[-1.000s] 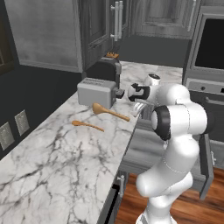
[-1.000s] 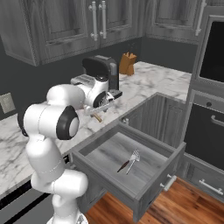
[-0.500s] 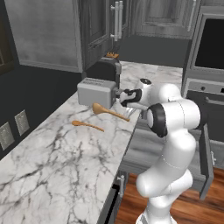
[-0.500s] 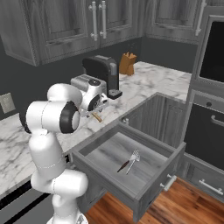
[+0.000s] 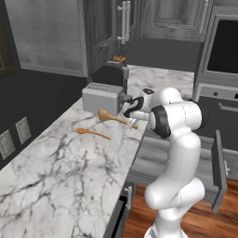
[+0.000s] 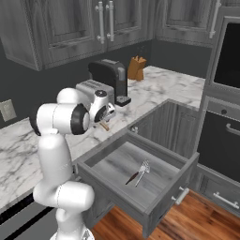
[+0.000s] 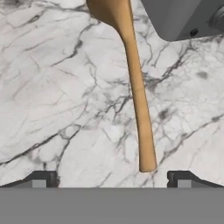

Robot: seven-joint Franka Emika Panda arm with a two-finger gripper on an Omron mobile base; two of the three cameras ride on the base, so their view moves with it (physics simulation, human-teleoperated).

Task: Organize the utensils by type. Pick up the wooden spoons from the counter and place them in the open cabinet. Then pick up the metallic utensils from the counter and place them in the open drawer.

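Two wooden spoons lie on the white marble counter. The long spoon has its big bowl beside the toaster; the slimmer spoon lies nearer the camera. My gripper hangs open, pointing down over the long spoon's handle end. In the hand view the long spoon runs up from between my fingertips, its end just right of the middle of the gripper. The open drawer holds a fork and a dark-handled piece. A closed cabinet hangs upper left, its inside hidden.
A silver toaster and a black coffee machine stand right behind the spoons. A knife block sits in the far corner. The drawer's front panel juts into the floor space beside my base. A black oven fills the right wall.
My hand has moved a little left and down to hang over the long spoon's handle end. The jaws stayed open. The spoons have not moved.
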